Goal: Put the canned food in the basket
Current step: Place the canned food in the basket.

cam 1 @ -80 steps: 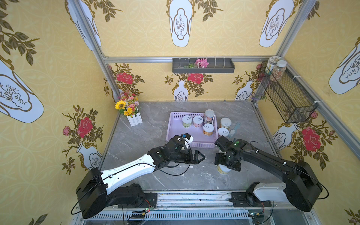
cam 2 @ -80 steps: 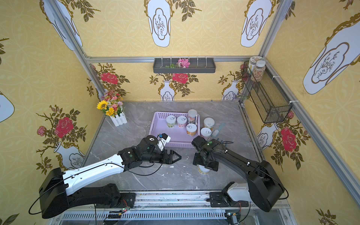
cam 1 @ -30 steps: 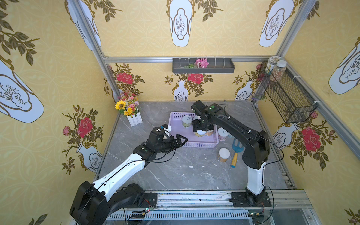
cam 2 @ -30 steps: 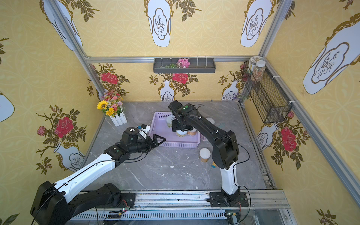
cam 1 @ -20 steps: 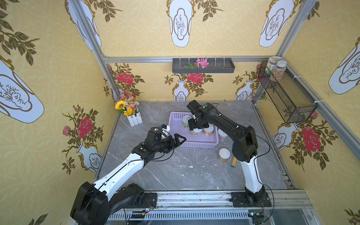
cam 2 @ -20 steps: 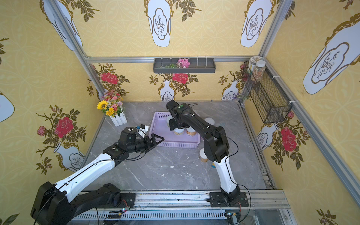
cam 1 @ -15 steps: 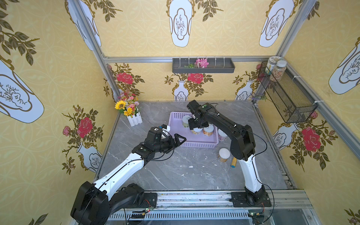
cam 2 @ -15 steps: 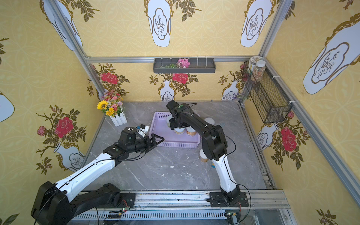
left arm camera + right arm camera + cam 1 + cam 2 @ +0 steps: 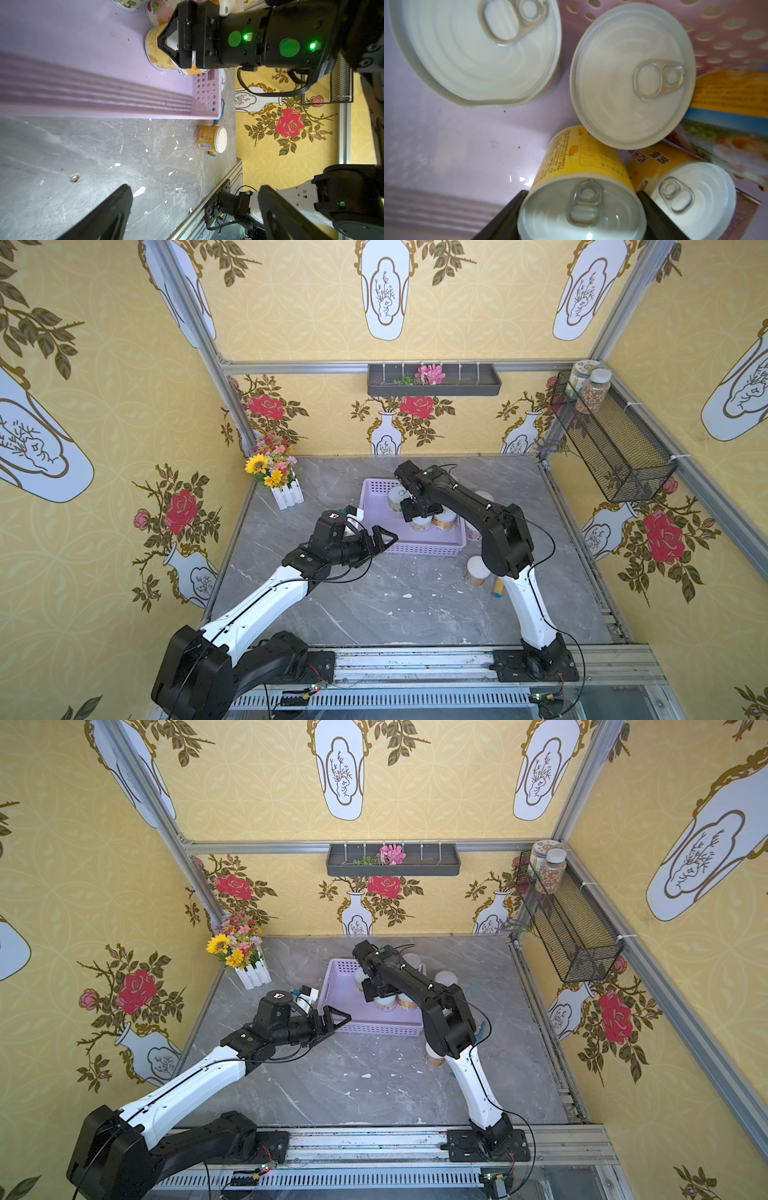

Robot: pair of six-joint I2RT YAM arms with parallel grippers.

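Grip first: the right claw (image 9: pixel 581 207) is clamped on a yellow can (image 9: pixel 583 162), with black fingers (image 9: pixel 503 218) on either side of its pull-tab lid. We get that only from the right wrist view; in both top views the wrist sits over the can and hides the hold. The left wrist view catches the same claw from the side, down inside the lilac basket (image 9: pixel 104 93), with the yellow can between its tips. We cannot tell whether the can touches the basket floor.

The right wrist view also gives three other cans (image 9: pixel 631 76) packed close round the held one, plus a taller can (image 9: pixel 726 108) with a yellow and blue label, all inside the basket.

The left claw (image 9: pixel 384 536) is spread wide and holds nothing. It hovers by the basket's front wall, above the worktop (image 9: pixel 374 614).

One loose can (image 9: pixel 476 571), yellow with a white lid, stands upright on the worktop outside the basket, near its front right corner. In a top view the right arm (image 9: pixel 451 1027) covers most of it — the left wrist view shows it whole.
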